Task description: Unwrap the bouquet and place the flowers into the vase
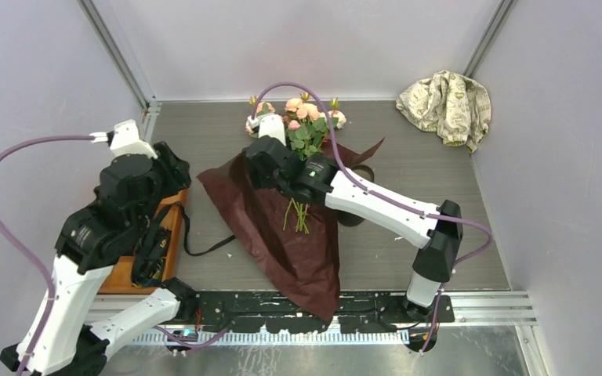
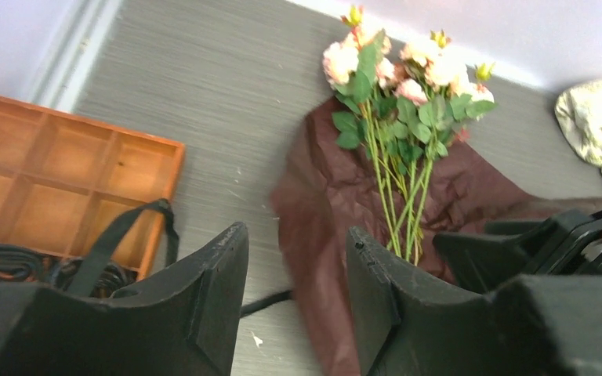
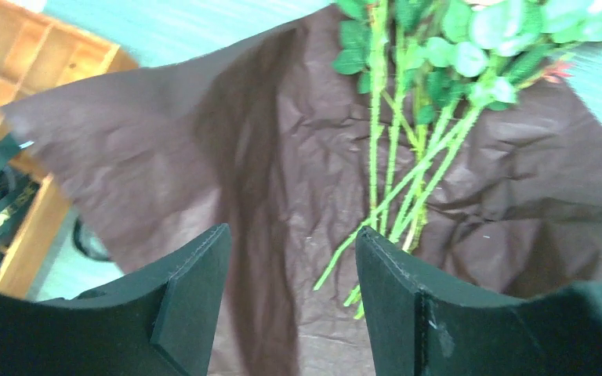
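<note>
Right claw (image 3: pixel 291 239), spread and empty, hangs above flowers (image 3: pixel 439 59) lying bare on opened paper (image 3: pixel 282 141), ready for pickup; left claw (image 2: pixel 298 235) likewise spread.

Flowers (image 1: pixel 307 117) were pink, peach and cream, with yellow buds and green leaves and stems. Paper (image 1: pixel 282 227) was plain dark maroon. Ribbon (image 1: pixel 204 249) was black. Vase (image 1: pixel 363 172) was matte black. Tray (image 2: pixel 63 180) was orange-brown wood. Cloth (image 1: pixel 445 103) was beige with a darker printed pattern. Surface (image 1: pixel 415 235) was grey with fine streaks. Left pincer (image 2: pixel 296 235) and right pincer (image 3: pixel 291 235) were black. Cables (image 1: pixel 0 196) were lilac.
</note>
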Tool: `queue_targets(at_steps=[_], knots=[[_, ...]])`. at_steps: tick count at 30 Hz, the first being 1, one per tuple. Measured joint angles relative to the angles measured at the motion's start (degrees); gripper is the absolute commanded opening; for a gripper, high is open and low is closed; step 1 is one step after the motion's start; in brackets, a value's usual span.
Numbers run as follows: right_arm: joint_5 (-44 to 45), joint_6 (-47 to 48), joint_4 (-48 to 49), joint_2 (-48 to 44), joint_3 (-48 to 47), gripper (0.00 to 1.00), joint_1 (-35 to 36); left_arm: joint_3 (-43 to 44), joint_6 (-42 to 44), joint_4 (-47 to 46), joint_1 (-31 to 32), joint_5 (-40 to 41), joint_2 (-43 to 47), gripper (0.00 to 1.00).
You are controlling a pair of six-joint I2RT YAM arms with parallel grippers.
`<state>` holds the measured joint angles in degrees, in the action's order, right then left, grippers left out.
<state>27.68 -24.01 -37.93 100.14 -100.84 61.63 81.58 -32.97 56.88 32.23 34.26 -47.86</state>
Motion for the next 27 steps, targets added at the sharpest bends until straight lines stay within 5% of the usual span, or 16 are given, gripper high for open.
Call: queue_targets(at_steps=[4, 11, 18, 27], knots=[[4.02, -0.31, -0.39, -2.32, 3.10, 0.65, -2.05, -2.19, -0.96, -2.58, 0.00, -4.59, -3.26, 0.40], [5.27, -3.48, -1.01, -4.33, 8.96, 0.65, -7.58, -8.76, -3.91, -8.92, 0.00, -13.09, -14.78, 0.09], [3.37, -4.02, -0.81, -4.04, 8.85, 0.65, -10.23, -15.80, -7.91, -11.26, 0.00, -17.64, -30.73, 0.04], [-3.30, -6.38, 0.26, 4.37, 6.62, 0.65, -15.63, -22.32, -13.40, -21.07, -0.02, -21.94, -37.94, 0.01]])
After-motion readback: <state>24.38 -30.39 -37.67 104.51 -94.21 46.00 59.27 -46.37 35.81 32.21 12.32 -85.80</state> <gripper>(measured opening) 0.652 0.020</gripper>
